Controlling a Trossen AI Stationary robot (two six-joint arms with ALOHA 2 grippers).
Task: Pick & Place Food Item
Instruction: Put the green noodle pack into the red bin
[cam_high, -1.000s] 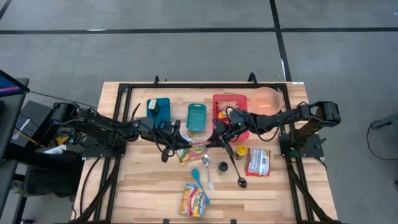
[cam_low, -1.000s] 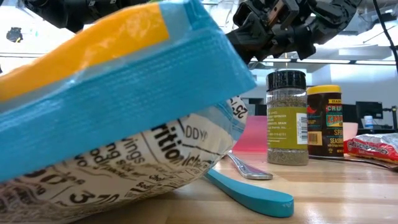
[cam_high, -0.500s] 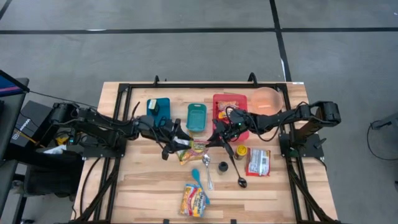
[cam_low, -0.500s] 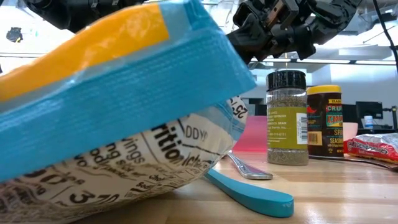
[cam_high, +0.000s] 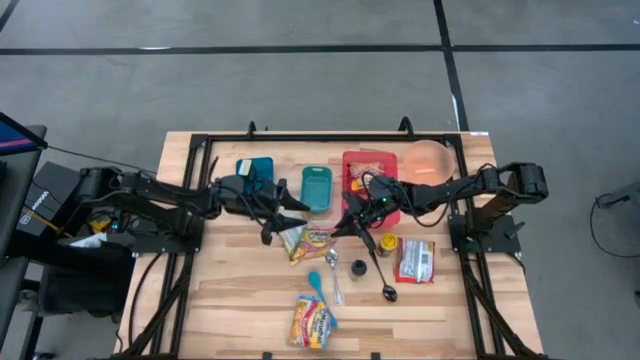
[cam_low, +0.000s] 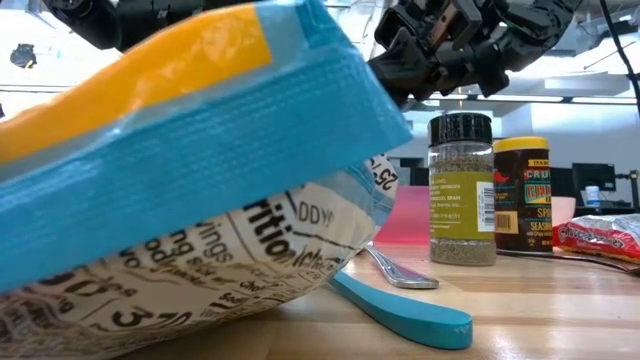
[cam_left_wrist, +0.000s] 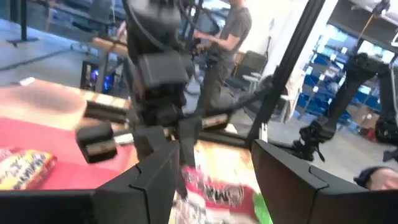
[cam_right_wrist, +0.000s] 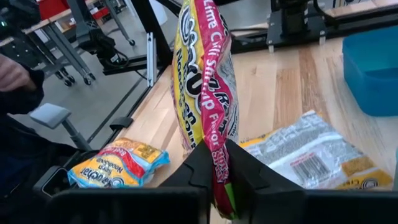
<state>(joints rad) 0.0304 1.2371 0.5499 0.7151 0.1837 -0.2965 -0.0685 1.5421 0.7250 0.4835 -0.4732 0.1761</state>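
A red-and-yellow noodle packet (cam_right_wrist: 202, 81) hangs in the air over the table's middle (cam_high: 308, 240), held by my right gripper (cam_right_wrist: 222, 165), which reaches in from the right (cam_high: 338, 229) and is shut on it. My left gripper (cam_high: 290, 208) stands open just left of the packet and a little toward the far edge. Nothing is between its fingers. In the left wrist view my left gripper (cam_left_wrist: 214, 180) faces the packet (cam_left_wrist: 217, 186) and the right arm behind it. A second noodle packet (cam_high: 312, 322) lies flat near the table's front edge. My right gripper pinches the packet's end edge (cam_right_wrist: 219, 155) between its two fingers, coming from the table's right and slanting slightly down. The packet stands on edge and stretches away from the fingers toward the table's left. It appears lifted clear of the table.
Two teal containers (cam_high: 255, 172) (cam_high: 316, 186), a red tray (cam_high: 368, 175) and a pink bowl (cam_high: 428, 160) line the far side. Two spice jars (cam_low: 462, 190) (cam_low: 523, 195), a red bag (cam_high: 415, 260), a blue spoon (cam_low: 400, 305) and a metal spoon (cam_low: 400, 272) lie right of centre. A silver-and-yellow noodle packet lies below the held packet.
My left gripper has let go of the noodle packet and swung away from it toward the table's far edge. The packet has stayed in the air in my right gripper, which has kept its place.
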